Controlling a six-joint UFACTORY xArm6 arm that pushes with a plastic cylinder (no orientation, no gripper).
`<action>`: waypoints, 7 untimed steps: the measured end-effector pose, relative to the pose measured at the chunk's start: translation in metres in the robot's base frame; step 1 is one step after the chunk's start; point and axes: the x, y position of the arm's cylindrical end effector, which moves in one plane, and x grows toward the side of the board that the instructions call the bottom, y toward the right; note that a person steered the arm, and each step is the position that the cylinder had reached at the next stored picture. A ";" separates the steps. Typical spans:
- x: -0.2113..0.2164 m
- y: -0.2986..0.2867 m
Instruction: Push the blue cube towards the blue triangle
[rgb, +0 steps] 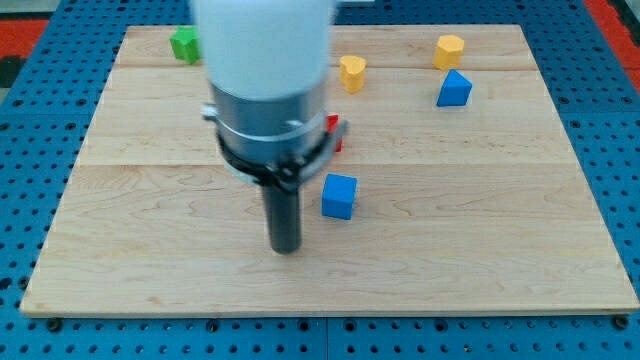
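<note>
The blue cube (339, 195) sits near the middle of the wooden board (480, 230). The blue triangle (453, 89) stands towards the view's top right. My tip (286, 248) rests on the board just to the left of the blue cube and a little below it, with a small gap between them. The arm's wide white and grey body rises above the tip and hides part of the board's upper middle.
A yellow heart-shaped block (351, 72) and a yellow block (449, 50) lie near the view's top. A green block (184, 44) is at the top left. A red block (334, 132) shows partly behind the arm. Blue pegboard surrounds the board.
</note>
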 end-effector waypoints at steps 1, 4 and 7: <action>-0.016 0.057; 0.012 0.139; -0.063 0.093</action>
